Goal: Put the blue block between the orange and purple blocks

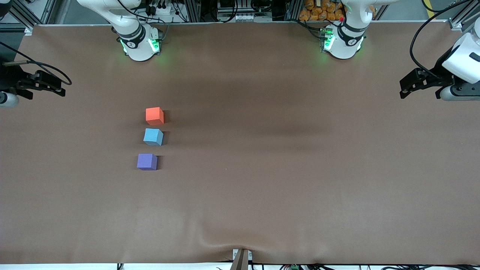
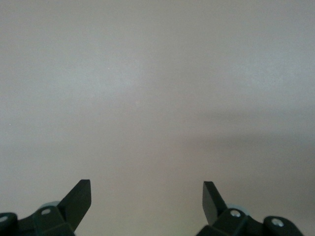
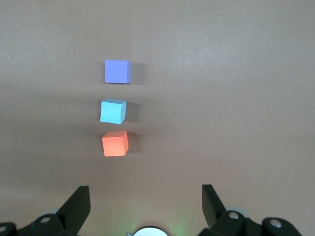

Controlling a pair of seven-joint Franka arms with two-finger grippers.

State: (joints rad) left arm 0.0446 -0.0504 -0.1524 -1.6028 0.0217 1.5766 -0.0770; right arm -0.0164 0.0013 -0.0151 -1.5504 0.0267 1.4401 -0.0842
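The blue block (image 1: 153, 137) sits on the table between the orange block (image 1: 154, 115) and the purple block (image 1: 147, 161), all three in one line with small gaps. The orange block is farthest from the front camera and the purple block nearest. The right wrist view shows the same line: purple block (image 3: 117, 72), blue block (image 3: 113, 111), orange block (image 3: 115, 143). My right gripper (image 1: 56, 88) is open and empty over the right arm's end of the table; it also shows in its wrist view (image 3: 146, 201). My left gripper (image 1: 407, 88) is open and empty over the left arm's end, over bare table (image 2: 146, 199).
The brown table cover (image 1: 285, 172) has a wrinkle at its edge nearest the front camera (image 1: 225, 240). The right arm's base (image 1: 138, 45) and the left arm's base (image 1: 343, 41) stand along the edge farthest from that camera. The right arm's base also shows in the right wrist view (image 3: 150, 231).
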